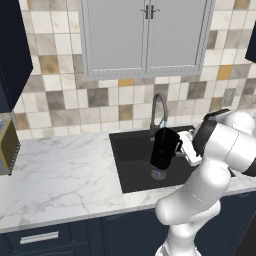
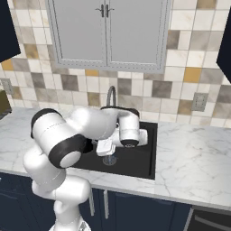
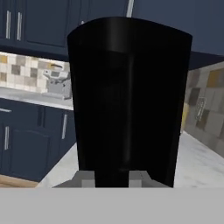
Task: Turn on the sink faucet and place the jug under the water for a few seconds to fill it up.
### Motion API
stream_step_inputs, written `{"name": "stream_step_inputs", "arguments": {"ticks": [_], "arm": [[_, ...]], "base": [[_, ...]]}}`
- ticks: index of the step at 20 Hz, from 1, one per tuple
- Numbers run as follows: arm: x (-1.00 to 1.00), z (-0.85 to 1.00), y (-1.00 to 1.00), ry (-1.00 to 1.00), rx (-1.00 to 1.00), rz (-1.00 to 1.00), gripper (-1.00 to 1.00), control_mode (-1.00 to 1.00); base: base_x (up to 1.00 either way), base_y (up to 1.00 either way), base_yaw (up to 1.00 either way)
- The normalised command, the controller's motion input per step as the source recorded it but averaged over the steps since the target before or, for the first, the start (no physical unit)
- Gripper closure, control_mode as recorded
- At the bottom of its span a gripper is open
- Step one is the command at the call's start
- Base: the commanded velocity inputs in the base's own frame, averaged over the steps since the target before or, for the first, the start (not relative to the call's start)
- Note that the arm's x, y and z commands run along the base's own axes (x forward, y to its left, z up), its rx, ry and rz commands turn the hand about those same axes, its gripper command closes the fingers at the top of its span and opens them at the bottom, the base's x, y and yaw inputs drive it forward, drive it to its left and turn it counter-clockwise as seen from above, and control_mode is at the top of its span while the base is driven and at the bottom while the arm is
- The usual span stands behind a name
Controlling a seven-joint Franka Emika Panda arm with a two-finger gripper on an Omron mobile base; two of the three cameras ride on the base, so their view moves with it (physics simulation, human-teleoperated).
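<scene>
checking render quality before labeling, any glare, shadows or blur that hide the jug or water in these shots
Left base view: soft and slightly blurry, even light, no glare; black jug blends into the black sink, the blue water is a faint line. Right base view: the arm covers the jug. Hand view: jug fills the centre, a faint vertical sheen, background sharp enough.

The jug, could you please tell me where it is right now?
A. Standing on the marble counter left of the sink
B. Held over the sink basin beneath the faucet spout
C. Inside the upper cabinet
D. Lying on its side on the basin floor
B: the jug hangs in the gripper above the black sink, just below the arched faucet spout, with a thin blue stream of water running down to it.
</scene>
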Motion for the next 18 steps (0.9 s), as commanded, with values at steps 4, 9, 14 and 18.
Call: {"name": "stream_step_inputs", "arguments": {"ticks": [4,9,14,18], "arm": [[0.08,-0.35,-0.81,0.0,0.03,0.0,1.0,-1.0],[0.13,-0.39,-0.46,0.0,0.0,-0.03,1.0,-1.0],[0.31,-0.21,-0.2,0.02,0.0,-0.04,1.0,-1.0],[0.45,-0.17,-0.04,0.06,0.0,-0.03,1.0,-1.0]], "base": [[0.0,0.0,0.0],[0.0,0.0,0.0],[0.0,0.0,0.0],[0.0,0.0,0.0]]}}
